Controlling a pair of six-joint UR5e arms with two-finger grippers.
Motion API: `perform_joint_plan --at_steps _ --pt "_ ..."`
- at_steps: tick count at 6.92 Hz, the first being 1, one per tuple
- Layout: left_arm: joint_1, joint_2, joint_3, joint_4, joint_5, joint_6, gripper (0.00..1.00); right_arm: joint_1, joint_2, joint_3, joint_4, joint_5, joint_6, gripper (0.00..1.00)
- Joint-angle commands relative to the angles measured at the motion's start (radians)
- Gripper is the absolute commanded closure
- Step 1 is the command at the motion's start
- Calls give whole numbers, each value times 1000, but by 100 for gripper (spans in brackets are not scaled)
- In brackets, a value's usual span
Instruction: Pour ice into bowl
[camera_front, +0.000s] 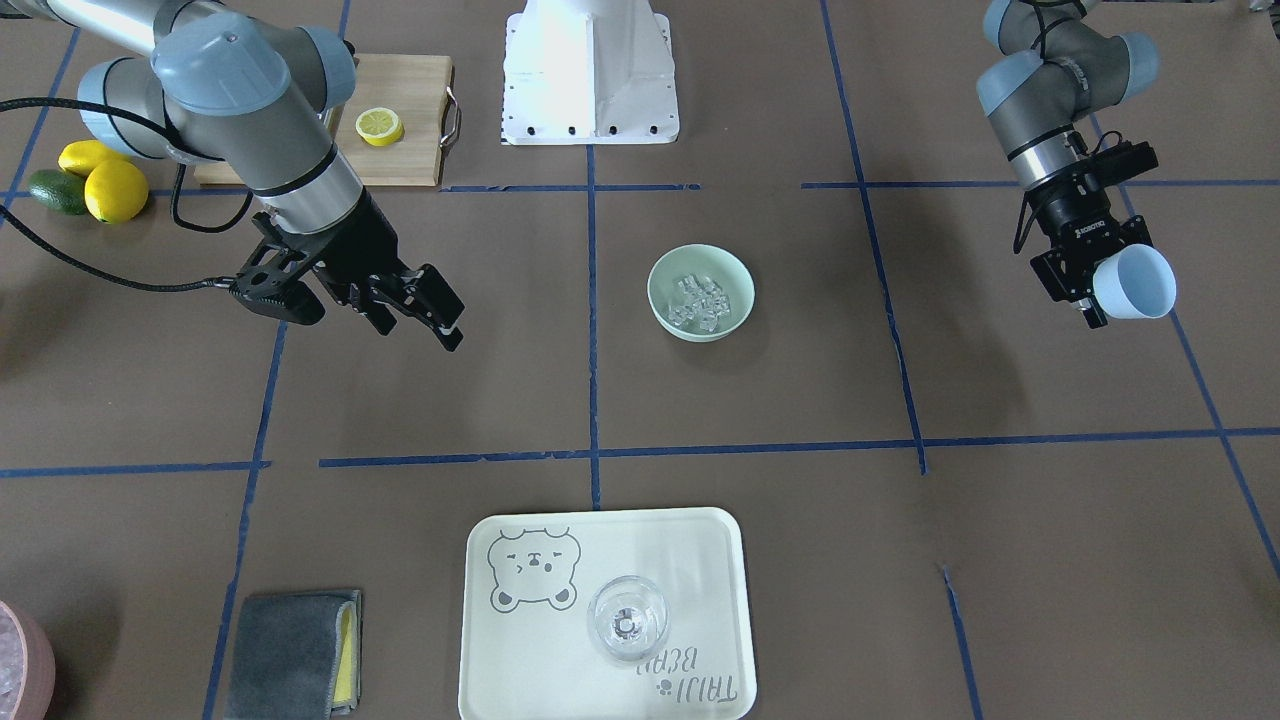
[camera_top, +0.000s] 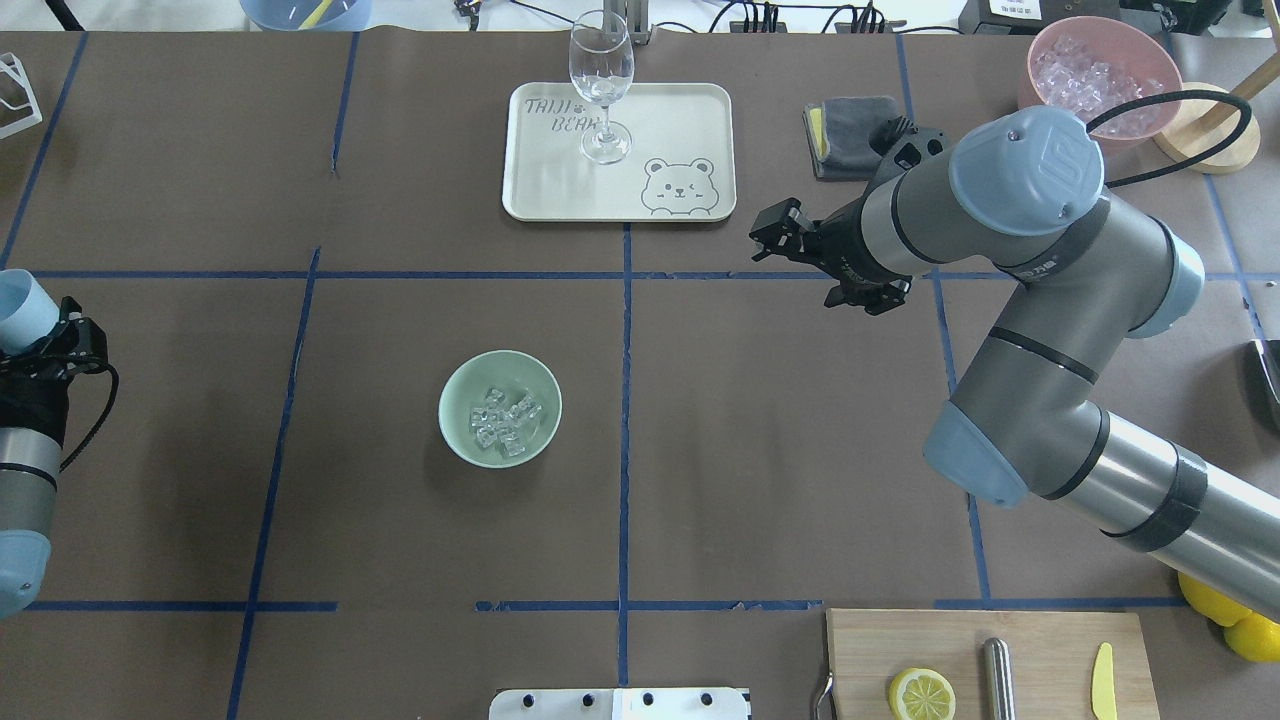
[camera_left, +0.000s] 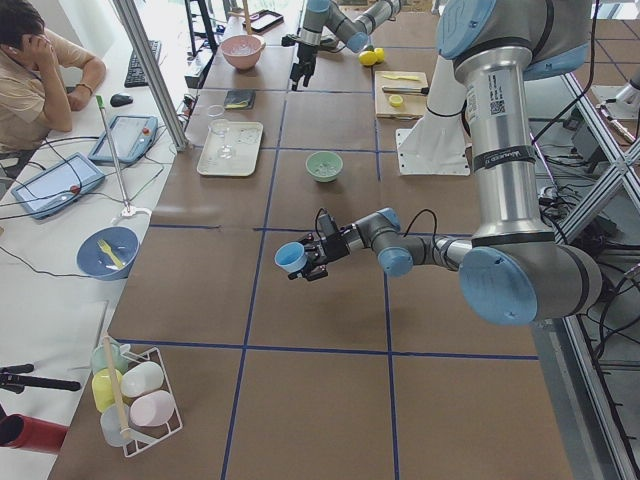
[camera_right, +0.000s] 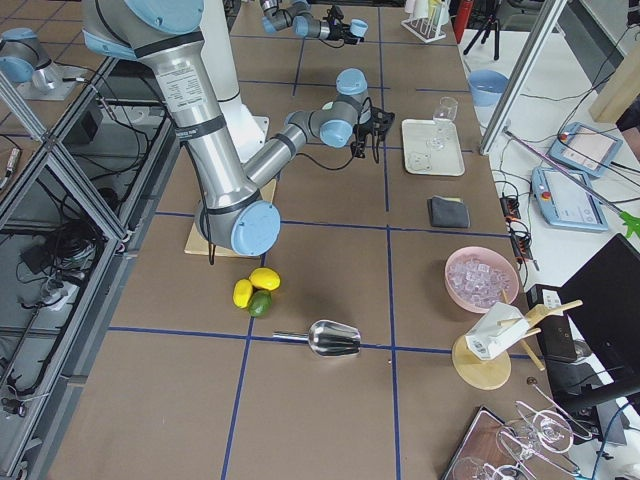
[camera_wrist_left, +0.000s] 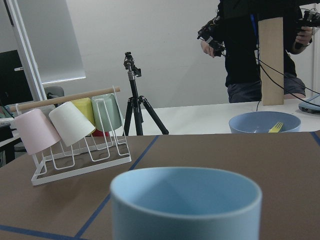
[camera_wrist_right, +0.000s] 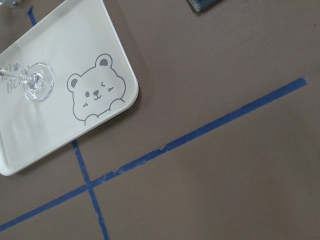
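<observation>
The pale mint-green bowl (camera_front: 657, 291) stands near the table's middle with a cluster of clear ice cubes (camera_front: 698, 301) in it; both also show in the overhead view, bowl (camera_top: 452, 400) and ice (camera_top: 505, 420). My left gripper (camera_front: 1105, 290) is shut on a light blue cup (camera_front: 1138, 282), held upright above the table far to the bowl's side. The cup's inside (camera_wrist_left: 186, 200) shows no ice. My right gripper (camera_front: 415, 315) is open and empty, above the table on the bowl's other side.
A cream tray (camera_front: 530, 650) with a clear wine glass (camera_front: 627, 620) lies at the operators' side. A grey cloth (camera_front: 290, 655) lies beside it. A cutting board with a lemon half (camera_front: 380, 126), whole lemons (camera_front: 115, 190) and a pink ice container (camera_top: 1100, 70) lie on the right arm's side.
</observation>
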Motion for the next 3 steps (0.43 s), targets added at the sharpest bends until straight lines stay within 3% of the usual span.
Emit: perform_joint_plan --at_steps 1,3 --pt "9 -29 68 -4 26 -87 100 -2 0 3 0 -6 1 0" --pt "21 -66 125 -2 86 -88 92 -2 2 4 0 -10 1 0"
